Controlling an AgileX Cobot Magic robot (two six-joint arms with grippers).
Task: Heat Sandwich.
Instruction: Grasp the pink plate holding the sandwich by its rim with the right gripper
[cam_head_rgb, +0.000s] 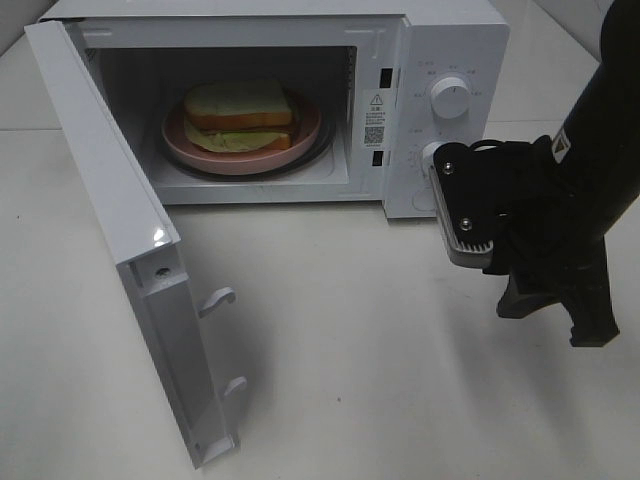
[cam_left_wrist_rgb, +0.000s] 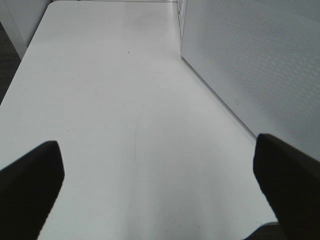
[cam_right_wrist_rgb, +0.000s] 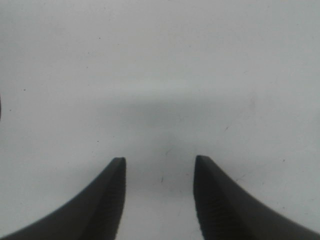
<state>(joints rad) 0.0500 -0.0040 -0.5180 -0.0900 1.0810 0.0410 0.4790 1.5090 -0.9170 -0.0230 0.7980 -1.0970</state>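
Right arm (cam_head_rgb: 600, 150): enters the exterior high view from the upper right corner and slopes down and inward. The wrist (cam_head_rgb: 520, 200) is bent so that the right end effector (cam_head_rgb: 555, 320) points downward, fingers lowermost. In the right wrist view the right end effector (cam_right_wrist_rgb: 157, 162) has its two dark fingers (cam_right_wrist_rgb: 112, 200) parted by a moderate gap, with nothing between them and nothing touching either inner face.

Left end effector (cam_left_wrist_rgb: 157, 150): in the left wrist view its jaws are spread wide. One finger (cam_left_wrist_rgb: 30, 180) shows at each outer edge of the picture. Nothing is held.
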